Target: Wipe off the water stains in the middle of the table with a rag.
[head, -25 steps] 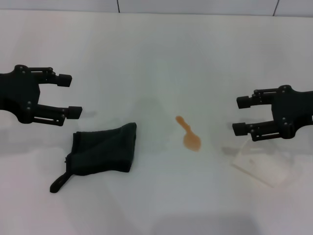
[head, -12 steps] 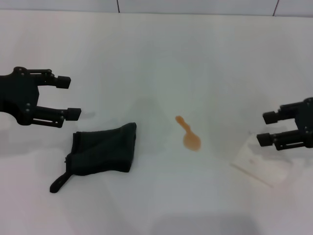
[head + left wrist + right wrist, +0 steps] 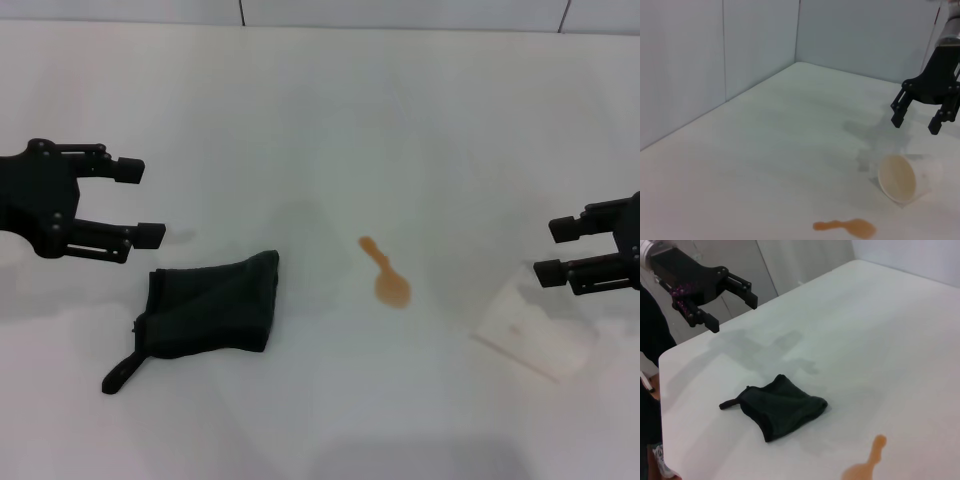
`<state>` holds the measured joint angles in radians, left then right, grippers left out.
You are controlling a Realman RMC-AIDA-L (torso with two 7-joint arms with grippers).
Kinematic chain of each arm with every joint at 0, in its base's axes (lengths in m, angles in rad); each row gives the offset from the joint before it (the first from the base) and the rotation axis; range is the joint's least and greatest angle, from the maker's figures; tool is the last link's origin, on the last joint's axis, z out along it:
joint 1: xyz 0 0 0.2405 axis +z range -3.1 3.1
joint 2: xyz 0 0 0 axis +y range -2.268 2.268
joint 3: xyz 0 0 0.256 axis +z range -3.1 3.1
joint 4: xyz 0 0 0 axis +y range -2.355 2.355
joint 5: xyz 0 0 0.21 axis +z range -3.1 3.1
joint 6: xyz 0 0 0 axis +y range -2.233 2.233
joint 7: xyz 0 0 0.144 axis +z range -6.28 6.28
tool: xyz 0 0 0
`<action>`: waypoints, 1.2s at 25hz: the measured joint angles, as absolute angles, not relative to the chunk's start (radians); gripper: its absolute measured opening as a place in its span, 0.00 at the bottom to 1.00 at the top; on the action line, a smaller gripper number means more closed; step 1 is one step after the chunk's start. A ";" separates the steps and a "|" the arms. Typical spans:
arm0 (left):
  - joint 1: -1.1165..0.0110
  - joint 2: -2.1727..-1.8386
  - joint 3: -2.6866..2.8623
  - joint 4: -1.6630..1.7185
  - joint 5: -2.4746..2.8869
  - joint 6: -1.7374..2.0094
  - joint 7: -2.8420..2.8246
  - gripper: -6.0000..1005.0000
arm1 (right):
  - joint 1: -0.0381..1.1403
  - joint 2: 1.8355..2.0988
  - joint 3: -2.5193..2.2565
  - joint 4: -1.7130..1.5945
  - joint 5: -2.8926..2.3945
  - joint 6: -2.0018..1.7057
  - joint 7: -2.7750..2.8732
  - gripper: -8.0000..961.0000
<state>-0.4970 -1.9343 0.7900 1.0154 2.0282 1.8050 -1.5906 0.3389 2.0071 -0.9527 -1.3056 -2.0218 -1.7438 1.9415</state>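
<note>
An orange-brown, spoon-shaped water stain (image 3: pixel 386 275) lies in the middle of the white table (image 3: pixel 330 120); it also shows as the stain (image 3: pixel 846 227) and the stain (image 3: pixel 865 462) in the wrist views. The dark green rag (image 3: pixel 208 310) lies crumpled left of it, loop tab toward the near left, also seen as the rag (image 3: pixel 777 406). My left gripper (image 3: pixel 138 202) hovers open above and left of the rag, holding nothing. Far off at the right edge, my right gripper (image 3: pixel 558 250) is open and empty above a tipped cup.
A white cup (image 3: pixel 532 328) lies on its side at the right, under my right gripper; its mouth shows as the cup (image 3: pixel 900 178). Grey walls stand behind the table. The table's corner edge (image 3: pixel 662 360) is near my left arm.
My right gripper has drawn back to the right, away from the stain, now at the frame's edge. The left gripper, rag and stain have stayed put.
</note>
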 joint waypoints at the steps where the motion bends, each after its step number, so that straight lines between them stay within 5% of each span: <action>1: -0.496 -1.934 0.790 1.015 2.028 1.805 -1.591 0.86 | 0.338 2.006 -0.954 -1.311 -2.023 -1.747 1.951 0.70; 30: -0.489 -1.928 0.771 1.015 2.030 1.799 -1.589 0.86 | 0.360 2.010 -1.039 -1.386 -2.174 -1.768 2.078 0.79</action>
<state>-0.4889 -1.9281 0.7712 1.0154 2.0295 1.7988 -1.5895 0.3597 2.0096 -1.0386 -1.3861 -2.1737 -1.7678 2.0780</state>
